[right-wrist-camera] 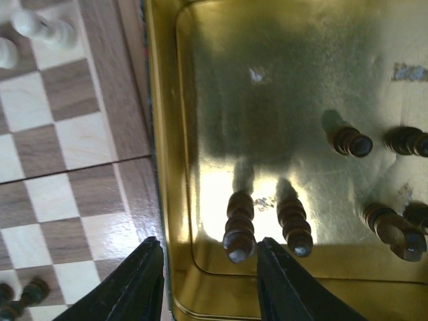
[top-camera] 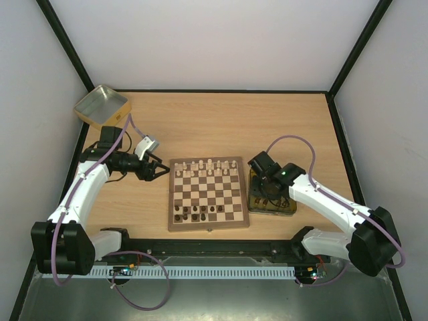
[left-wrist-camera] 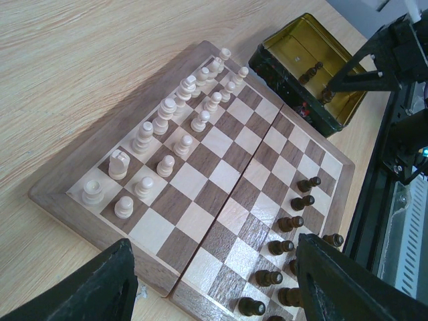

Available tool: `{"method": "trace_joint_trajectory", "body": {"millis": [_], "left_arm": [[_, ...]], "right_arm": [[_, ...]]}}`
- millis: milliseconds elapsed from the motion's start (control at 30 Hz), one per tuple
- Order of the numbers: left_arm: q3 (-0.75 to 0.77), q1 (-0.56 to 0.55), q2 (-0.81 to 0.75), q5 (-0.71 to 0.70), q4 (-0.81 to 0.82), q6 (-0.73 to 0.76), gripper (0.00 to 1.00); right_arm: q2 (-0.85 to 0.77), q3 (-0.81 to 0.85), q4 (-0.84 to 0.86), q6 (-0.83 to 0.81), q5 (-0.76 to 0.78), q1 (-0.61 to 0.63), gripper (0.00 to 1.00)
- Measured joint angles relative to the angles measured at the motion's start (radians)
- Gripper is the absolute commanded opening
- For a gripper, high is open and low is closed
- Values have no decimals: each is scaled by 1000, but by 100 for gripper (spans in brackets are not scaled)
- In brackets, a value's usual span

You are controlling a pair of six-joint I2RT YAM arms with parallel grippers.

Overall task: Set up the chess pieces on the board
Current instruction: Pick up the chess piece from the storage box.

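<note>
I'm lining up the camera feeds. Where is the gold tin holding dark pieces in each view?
Top external: the gold tin sits just right of the board.
Left wrist: top right, beyond the board's far edge.
Right wrist: it fills most of the picture, board at left.
Shared landmark: the board edge beside the tin.

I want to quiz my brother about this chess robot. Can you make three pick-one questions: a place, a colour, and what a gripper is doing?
1. Where do the loose dark brown wooden chess pieces lie? A bare table; B gold metal rectangular tin; C robot arm.
2. What colour pieces fill the square wooden checked board's far rows? A pale cream; B red; C dark brown.
3. The left gripper is: A shut on a pawn; B shut, empty; C open, empty.
Answers: B, they lie on its floor; A, cream figures line those rows; C, fingers apart, nothing between.
</note>
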Motion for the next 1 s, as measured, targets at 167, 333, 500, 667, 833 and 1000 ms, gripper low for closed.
{"method": "trace_joint_trajectory", "body": {"millis": [167,333,500,667,833,1000], "left_arm": [[0,0,0,0,0,0,66],[0,0,0,0,0,0,66],[0,0,0,0,0,0,66],[0,0,0,0,0,0,66],[0,0,0,0,0,0,66],[0,0,0,0,0,0,66]], "right_arm": [[0,-50,2,-7,-18,0,37],[0,-72,3,-14,-38,0,36],[2,-82,19,-21,-45,0,35],[31,-88,33,-35,-42,0,29],[59,-90,47,-40,-25,0,21],[74,-91,63,-40,-11,0,14]]}}
